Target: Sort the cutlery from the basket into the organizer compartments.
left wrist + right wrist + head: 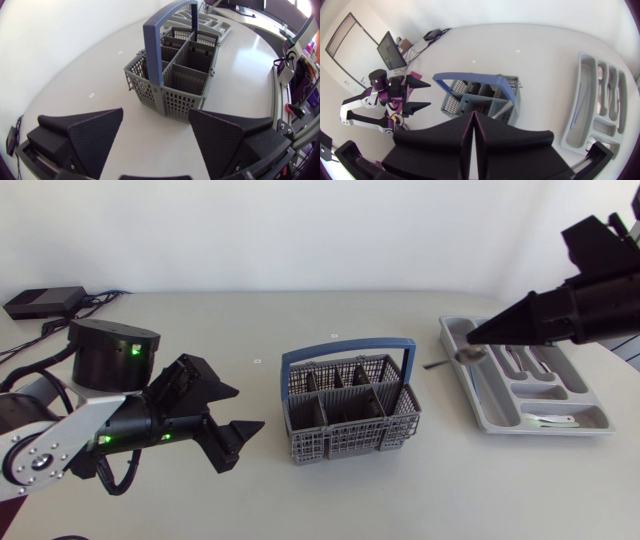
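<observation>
Right end effector (478,332), clamped tight on a spoon (467,353), hangs over the organizer (487,395) at its basket-side edge, the basket (348,405) looks empty, so likely the last piece, while the left end effector (155,117) gapes wide and empty just short of that basket.

Laid out on pale worktop (300,500): grey, blue-handled basket (350,442) at middle, grey organizer (490,408) well apart, rightward.

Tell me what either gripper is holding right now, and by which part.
The right gripper seems to pinch a spoon by its bowl end; the right wrist view does not show the contact. The left gripper is open and empty.
</observation>
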